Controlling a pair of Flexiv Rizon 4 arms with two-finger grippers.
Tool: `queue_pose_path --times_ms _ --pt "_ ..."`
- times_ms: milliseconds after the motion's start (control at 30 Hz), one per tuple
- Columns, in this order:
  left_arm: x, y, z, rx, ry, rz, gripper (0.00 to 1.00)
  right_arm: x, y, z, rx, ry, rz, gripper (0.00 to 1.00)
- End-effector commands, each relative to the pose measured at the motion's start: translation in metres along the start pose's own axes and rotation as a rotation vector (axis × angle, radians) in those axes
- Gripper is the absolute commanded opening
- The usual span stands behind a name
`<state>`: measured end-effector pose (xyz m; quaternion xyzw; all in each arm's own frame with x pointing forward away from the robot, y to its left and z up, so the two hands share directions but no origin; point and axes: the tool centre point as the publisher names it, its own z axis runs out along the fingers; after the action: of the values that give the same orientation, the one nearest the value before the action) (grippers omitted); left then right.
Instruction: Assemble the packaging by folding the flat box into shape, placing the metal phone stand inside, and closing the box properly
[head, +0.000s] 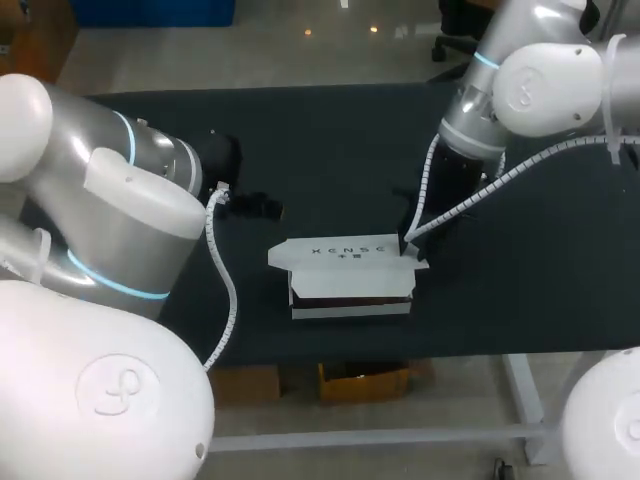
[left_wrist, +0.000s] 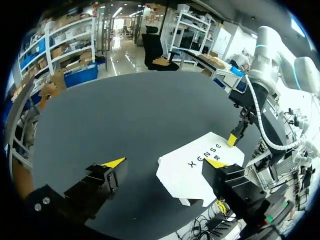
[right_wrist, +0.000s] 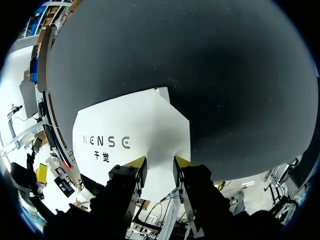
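At the box's (head: 348, 262) right end, my right claw (right_wrist: 159, 161) meets its edge, grip not discernible. My left claw (left_wrist: 165, 162), spread wide, hangs beyond the left end.

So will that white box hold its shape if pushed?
Probably floppy: the white box looks like thin card with flaps splayed open. Likely light and low, so it should slide on the black table rather than tip.

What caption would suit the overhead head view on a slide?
Partly folded white box on a black table, right arm at its right end, left arm aside.
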<state>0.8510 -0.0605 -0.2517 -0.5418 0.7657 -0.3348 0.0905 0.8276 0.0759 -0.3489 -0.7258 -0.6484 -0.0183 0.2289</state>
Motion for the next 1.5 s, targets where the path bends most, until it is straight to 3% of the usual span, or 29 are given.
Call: queue_pose_path --times_ms 33,600,800,1067,1167,1500 --pt "0.008 -0.006 0.002 -0.501 -0.060 -0.097 1.00 -0.001 -0.001 0.001 -0.004 -0.002 -0.001 0.32" --pt "0.008 -0.006 0.002 -0.501 -0.060 -0.097 1.00 0.003 -0.002 0.000 -0.014 -0.005 -0.009 0.31" --pt "0.021 0.001 0.012 -0.603 -0.036 -0.245 1.00 0.002 -0.003 0.000 -0.016 -0.006 -0.006 0.30" --pt "0.033 0.016 0.021 -0.635 0.020 -0.309 1.00 0.003 -0.003 0.003 -0.011 -0.004 -0.008 0.30" --pt "0.035 0.014 0.023 -0.717 0.039 -0.394 1.00 0.003 -0.003 0.004 -0.011 -0.005 -0.009 0.30" --pt "0.034 0.010 0.025 -0.736 0.032 -0.388 1.00 0.003 -0.003 0.004 -0.013 -0.002 -0.012 0.30"
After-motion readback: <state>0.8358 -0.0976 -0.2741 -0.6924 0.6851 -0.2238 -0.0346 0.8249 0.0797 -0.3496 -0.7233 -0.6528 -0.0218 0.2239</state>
